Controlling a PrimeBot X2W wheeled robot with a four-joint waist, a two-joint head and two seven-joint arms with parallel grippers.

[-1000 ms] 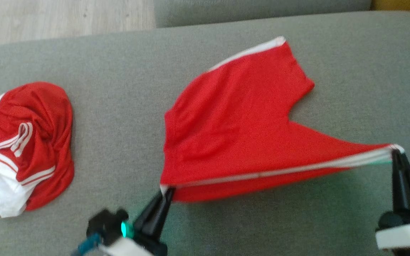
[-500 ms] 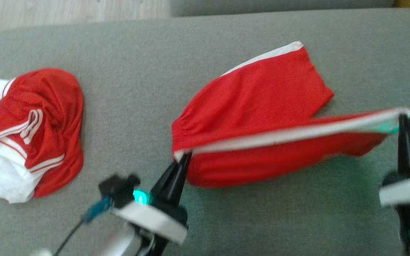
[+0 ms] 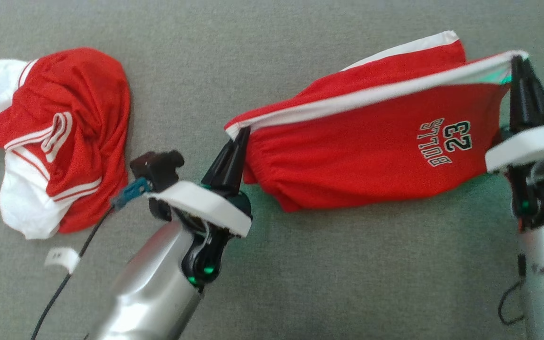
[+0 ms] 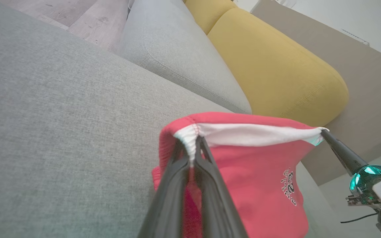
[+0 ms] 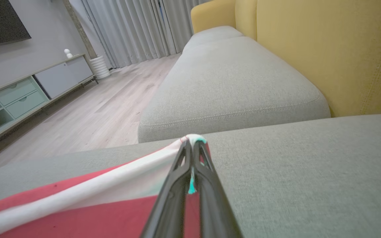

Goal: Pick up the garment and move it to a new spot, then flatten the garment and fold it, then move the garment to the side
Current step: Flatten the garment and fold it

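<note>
Red shorts point(image 3: 361, 141), BULLS 23 print, white-striped edge stretched taut, body hanging below.

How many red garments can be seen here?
2. Red shorts are stretched between the left gripper and right gripper; a crumpled red-and-white garment lies on the cushion, far left.

Garment point(image 3: 371, 156) red knit cloth w/ smooth white trim, matt; sofa seat point(image 3: 347, 283) grey woven fabric, coarse, matt; forearm point(image 3: 154, 293) silver, glossy, metal-look; fingers point(image 3: 227, 163) black matt plastic; floor point(image 5: 111, 112) pale wood, smooth.
</note>
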